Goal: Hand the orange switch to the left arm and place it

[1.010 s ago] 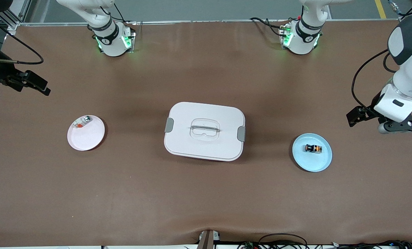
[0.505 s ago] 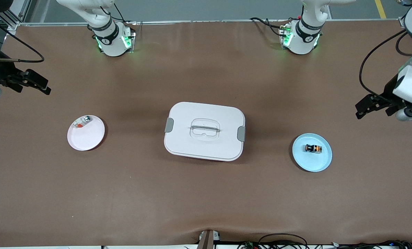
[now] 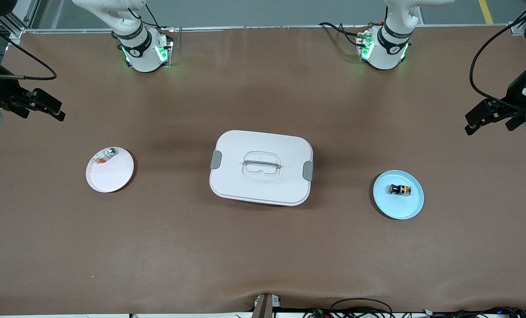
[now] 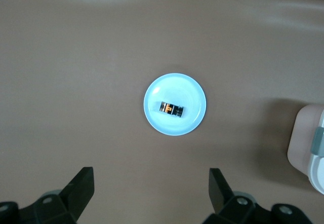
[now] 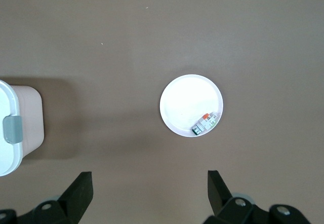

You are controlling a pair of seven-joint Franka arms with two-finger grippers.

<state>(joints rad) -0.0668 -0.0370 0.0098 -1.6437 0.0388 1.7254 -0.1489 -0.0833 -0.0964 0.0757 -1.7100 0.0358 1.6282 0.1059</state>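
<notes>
Orange switch (image 3: 400, 189) lies on the white plate (image 3: 411, 210), well apart from the left gripper (image 3: 488, 118), jaws wide, empty. Right gripper (image 3: 46, 106) over the table's right-arm end, also wide, empty.

Robotics lab – brown-covered table (image 3: 263, 265), two bolted white arm bases (image 3: 144, 53), loose cables (image 3: 360, 309)

Even, bright overhead light fills all three views. The brown surface (image 3: 263, 247) shows soft pale sheen, strongest toward the arm bases from the box (image 3: 261, 167). The box casts a soft dark shadow on either side and a thin one under its near edge. Green lamps glow on both arm bases. Both wrist views look slightly soft; the box's shadow beside it appears there too. The front view is sharp, without visible edge bending.
</notes>
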